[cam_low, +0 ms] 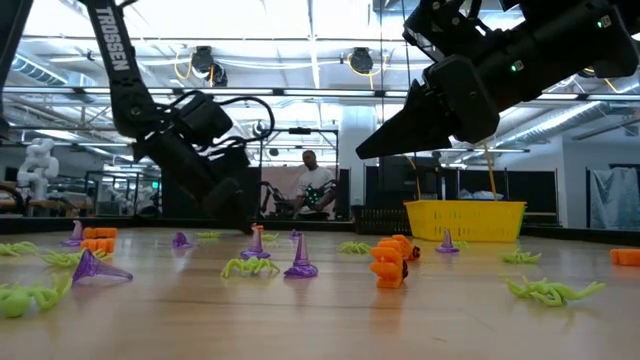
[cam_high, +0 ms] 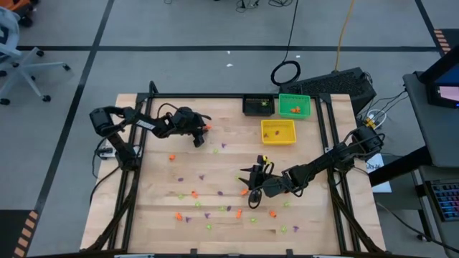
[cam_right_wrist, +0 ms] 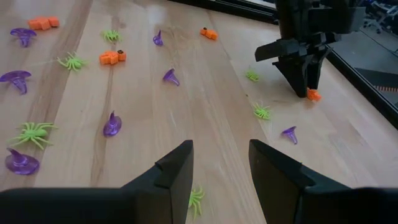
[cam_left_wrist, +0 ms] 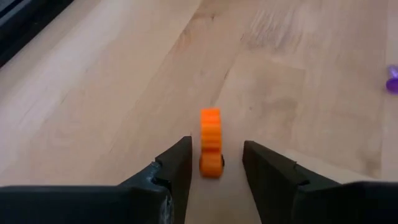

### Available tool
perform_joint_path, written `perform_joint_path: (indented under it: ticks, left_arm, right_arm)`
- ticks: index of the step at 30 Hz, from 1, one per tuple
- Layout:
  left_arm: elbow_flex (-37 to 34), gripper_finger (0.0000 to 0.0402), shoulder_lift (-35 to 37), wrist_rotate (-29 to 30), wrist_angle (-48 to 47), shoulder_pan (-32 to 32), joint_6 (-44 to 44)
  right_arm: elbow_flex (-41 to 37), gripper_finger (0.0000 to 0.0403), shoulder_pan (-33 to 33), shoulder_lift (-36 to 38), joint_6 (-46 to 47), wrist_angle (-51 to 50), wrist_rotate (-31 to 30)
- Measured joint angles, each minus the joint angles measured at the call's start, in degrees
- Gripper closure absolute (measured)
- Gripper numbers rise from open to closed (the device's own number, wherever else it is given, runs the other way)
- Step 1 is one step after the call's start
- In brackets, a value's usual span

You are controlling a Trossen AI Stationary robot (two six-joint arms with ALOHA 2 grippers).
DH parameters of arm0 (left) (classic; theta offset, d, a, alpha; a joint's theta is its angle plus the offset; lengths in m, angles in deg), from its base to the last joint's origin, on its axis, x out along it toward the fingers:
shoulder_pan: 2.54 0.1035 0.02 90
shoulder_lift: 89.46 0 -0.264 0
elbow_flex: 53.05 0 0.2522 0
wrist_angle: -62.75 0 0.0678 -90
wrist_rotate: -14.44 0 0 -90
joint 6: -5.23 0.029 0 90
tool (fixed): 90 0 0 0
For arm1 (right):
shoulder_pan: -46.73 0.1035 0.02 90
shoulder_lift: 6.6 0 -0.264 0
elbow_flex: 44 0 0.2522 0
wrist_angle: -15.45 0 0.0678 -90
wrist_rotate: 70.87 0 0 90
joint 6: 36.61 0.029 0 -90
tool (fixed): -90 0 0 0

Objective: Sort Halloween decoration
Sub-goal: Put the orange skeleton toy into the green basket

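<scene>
The Halloween decoration is a scatter of tiny orange, purple and light-green trinkets lying over the wooden table (cam_high: 229, 215). My left gripper (cam_high: 204, 131) is low at the table's far left, open, its fingers standing on either side of one orange trinket (cam_left_wrist: 211, 143) that rests on the wood. The right wrist view shows that gripper (cam_right_wrist: 306, 78) pointing down at the same orange trinket (cam_right_wrist: 314, 95). My right gripper (cam_high: 252, 190) hangs open above the table's middle (cam_low: 385, 140), over a green spider (cam_right_wrist: 196, 198), holding nothing.
Three square bins sit at the far right: black (cam_high: 258, 105), green (cam_high: 295, 105) with orange pieces inside, and yellow (cam_high: 278, 131). Purple hats (cam_low: 300, 262), green spiders (cam_low: 548, 290) and orange pieces (cam_low: 390, 262) dot the near half. A person sits in the room behind (cam_low: 312, 185).
</scene>
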Motion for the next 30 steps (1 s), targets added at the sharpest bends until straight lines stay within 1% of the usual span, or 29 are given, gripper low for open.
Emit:
perform_joint_path:
  ticks: [2, 16, 30]
  left_arm:
    - [0.0, 0.0250, -0.7, 0.0, 1.1, 0.0, -0.7]
    - [0.1, 0.0250, -0.8, 1.1, -0.1, 0.0, -3.5]
    - [0.0, 0.0250, -0.8, 1.1, -0.5, 0.1, -3.5]
  right_arm:
    - [0.0, 0.0259, 0.0, 0.0, 0.0, 0.0, 0.0]
    - [0.0, 0.0259, 0.0, 0.0, 0.4, 0.0, 0.1]
    - [0.0, 0.0259, 0.0, 0.0, 0.7, -0.1, 0.1]
